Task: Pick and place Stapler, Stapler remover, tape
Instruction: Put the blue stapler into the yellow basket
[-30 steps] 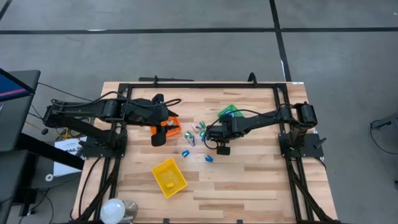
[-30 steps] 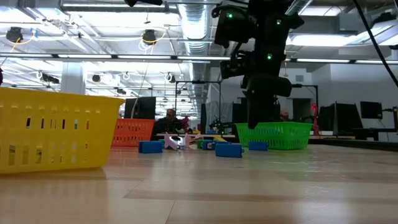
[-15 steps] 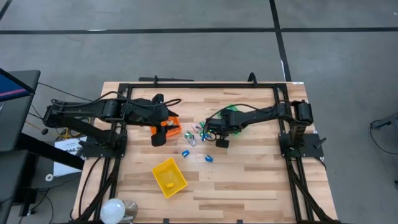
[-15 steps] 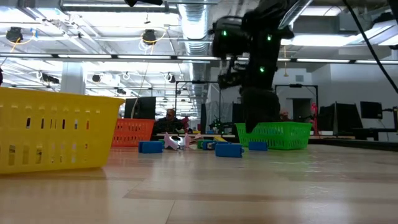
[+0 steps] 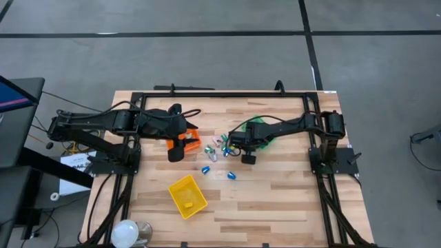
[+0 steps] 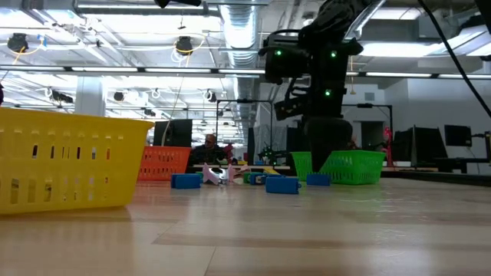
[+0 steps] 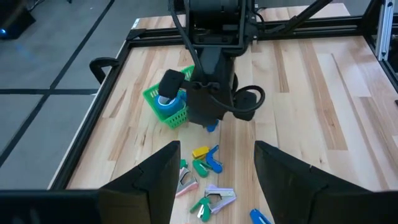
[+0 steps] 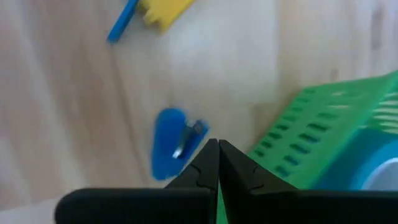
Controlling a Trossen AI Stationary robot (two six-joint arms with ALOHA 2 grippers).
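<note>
My right gripper (image 5: 237, 146) (image 8: 217, 148) is shut and empty. It hangs low over the table beside the green bin (image 8: 323, 124), just above a small blue piece with a metal part (image 8: 174, 146). One blue tape roll (image 7: 165, 103) lies in the green bin (image 7: 169, 107). Two more small blue pieces (image 5: 205, 169) (image 5: 231, 175) lie on the table nearer the front. My left gripper (image 7: 214, 180) is open and empty, held above the orange bin (image 5: 191, 142). Several small coloured stapler removers (image 7: 208, 165) lie scattered between the two grippers.
A yellow bin (image 5: 187, 195) stands toward the near edge and fills the left of the low view (image 6: 69, 157). The orange bin (image 6: 163, 162) and the green bin (image 6: 349, 166) stand farther back. A black frame (image 5: 220, 94) runs around the table.
My right gripper has gone a little toward the table's far edge and the green bin, and has come down close to the table. Its arm now covers most of the green bin in the high view.
</note>
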